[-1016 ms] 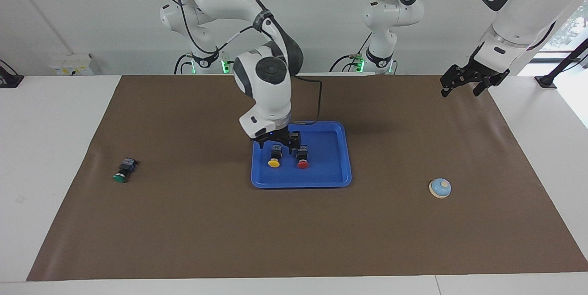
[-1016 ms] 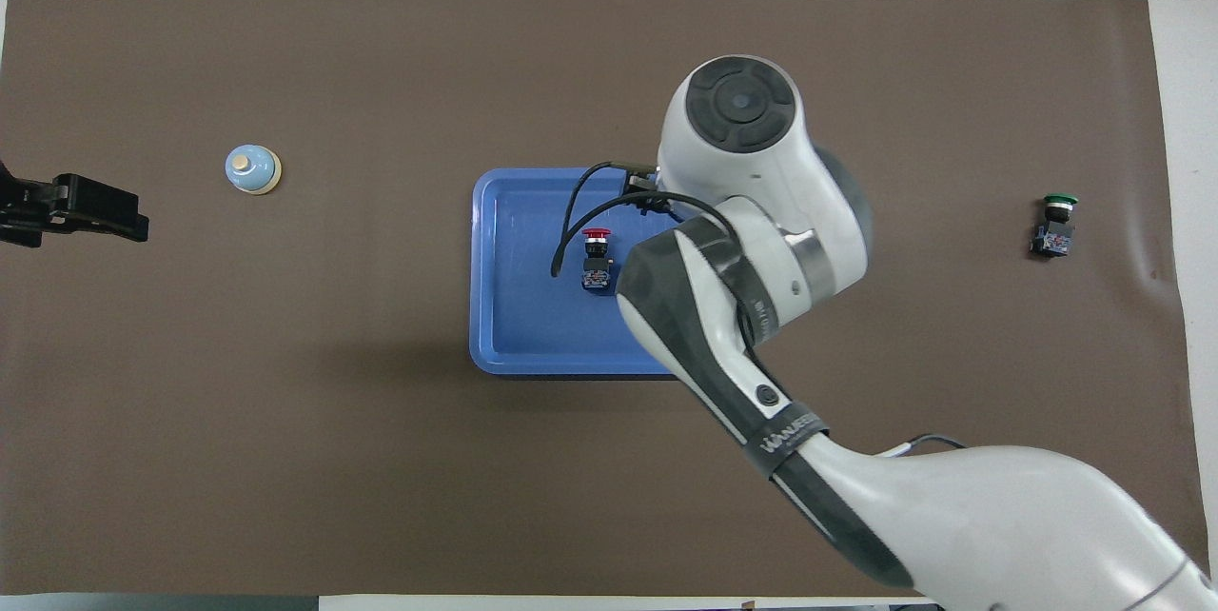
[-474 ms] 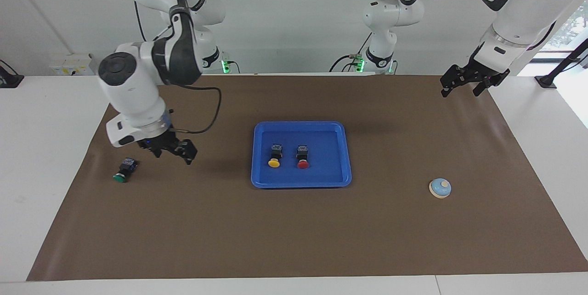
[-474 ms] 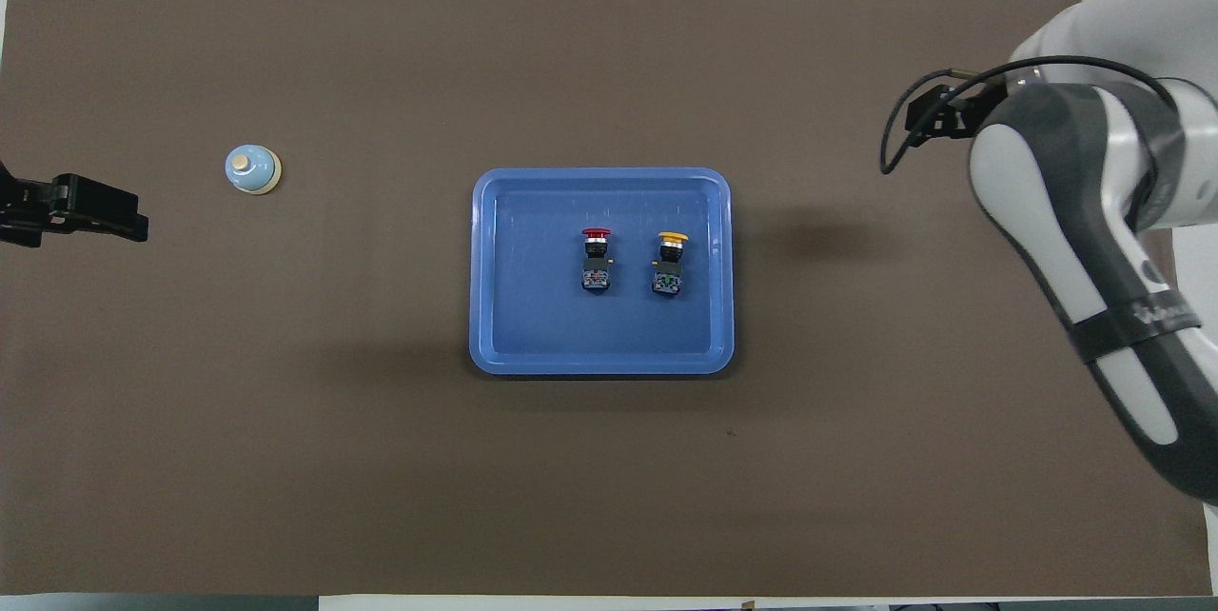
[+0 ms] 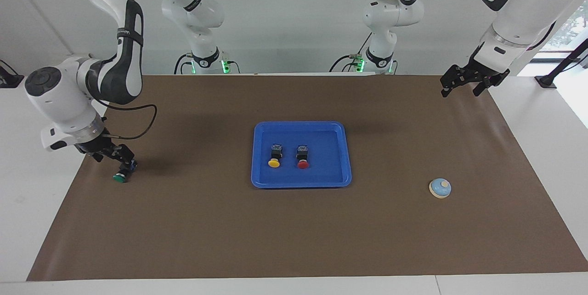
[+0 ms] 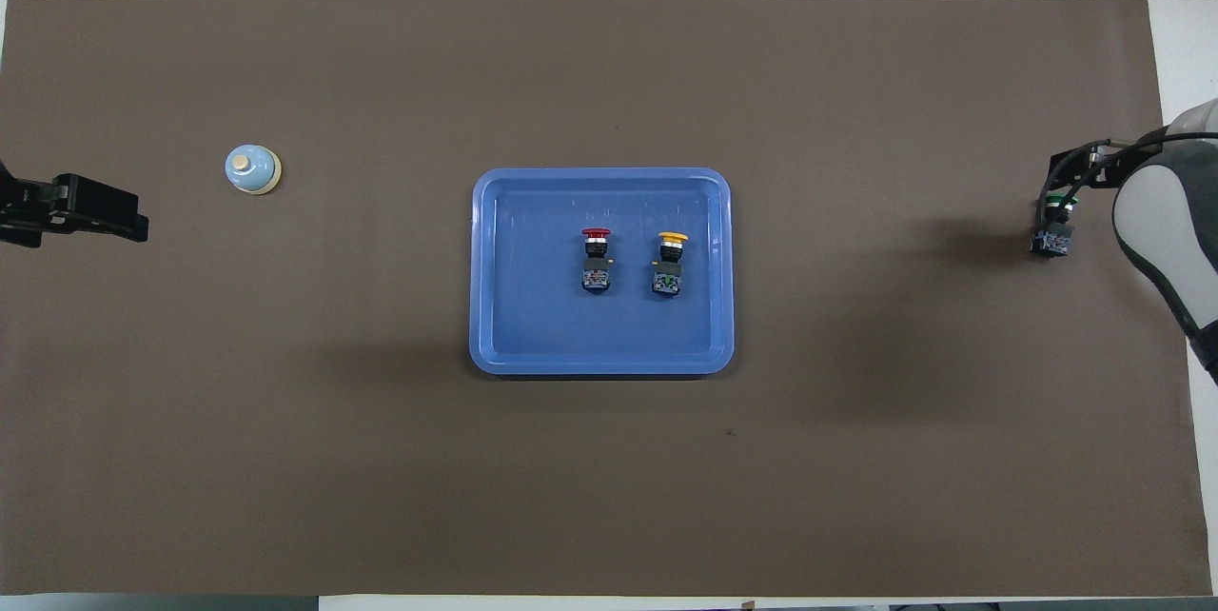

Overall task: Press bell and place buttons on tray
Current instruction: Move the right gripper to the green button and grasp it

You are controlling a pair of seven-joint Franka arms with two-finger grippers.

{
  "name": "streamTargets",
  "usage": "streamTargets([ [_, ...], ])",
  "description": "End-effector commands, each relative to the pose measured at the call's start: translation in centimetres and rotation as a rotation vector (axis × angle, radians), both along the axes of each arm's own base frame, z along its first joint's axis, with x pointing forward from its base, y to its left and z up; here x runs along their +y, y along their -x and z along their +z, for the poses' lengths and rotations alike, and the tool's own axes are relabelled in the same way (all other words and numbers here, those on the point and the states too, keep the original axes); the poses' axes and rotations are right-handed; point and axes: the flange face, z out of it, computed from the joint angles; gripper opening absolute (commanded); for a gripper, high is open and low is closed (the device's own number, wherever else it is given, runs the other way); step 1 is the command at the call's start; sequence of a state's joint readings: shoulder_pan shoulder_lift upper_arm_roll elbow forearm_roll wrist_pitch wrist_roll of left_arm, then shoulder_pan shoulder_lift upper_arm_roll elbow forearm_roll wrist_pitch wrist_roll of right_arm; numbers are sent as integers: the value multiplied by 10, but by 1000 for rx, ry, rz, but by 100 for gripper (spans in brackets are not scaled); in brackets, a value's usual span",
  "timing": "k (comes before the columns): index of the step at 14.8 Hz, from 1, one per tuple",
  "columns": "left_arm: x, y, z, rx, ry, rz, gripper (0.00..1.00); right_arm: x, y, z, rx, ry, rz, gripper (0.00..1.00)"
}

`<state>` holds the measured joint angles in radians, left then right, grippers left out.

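Facing view: glossy blue tray [image 5: 342,148], raised rim, mid-mat, holding yellow button [image 5: 274,156] and red button [image 5: 302,156]. Domed bell [image 5: 440,188] toward the left arm's end. Right gripper [image 5: 112,156], fingers apart, now at the green button [image 5: 123,171], having left the tray. Left gripper [image 5: 467,82] waits, fingers apart.

Overhead view: matte brown mat [image 6: 381,459]; tray unmoved.
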<state>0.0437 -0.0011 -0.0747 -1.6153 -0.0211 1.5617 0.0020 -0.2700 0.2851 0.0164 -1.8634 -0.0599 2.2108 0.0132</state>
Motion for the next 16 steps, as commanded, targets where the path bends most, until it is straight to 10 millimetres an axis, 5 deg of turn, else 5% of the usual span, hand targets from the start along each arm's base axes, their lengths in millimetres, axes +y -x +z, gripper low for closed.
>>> streamTargets([
  [1,1,1,3,2,7,10,100,-1,17,-25,-21,7,6,100],
  [4,1,1,3,2,7,10,100,-19,22,-46,-19,4,-17,100],
  [11,1,1,3,2,7,10,100,-19,32,-79,-29,-2,-25,100],
  [12,1,1,3,2,7,10,100,-19,33,-81,-25,-3,-23,85],
  [14,1,1,3,2,7,10,100,-17,33,-81,-18,-4,-7,17],
  [15,1,1,3,2,7,10,100,-17,34,-82,-15,-5,2,0],
  [16,1,1,3,2,7,10,100,-16,35,-81,-6,-7,5,0],
])
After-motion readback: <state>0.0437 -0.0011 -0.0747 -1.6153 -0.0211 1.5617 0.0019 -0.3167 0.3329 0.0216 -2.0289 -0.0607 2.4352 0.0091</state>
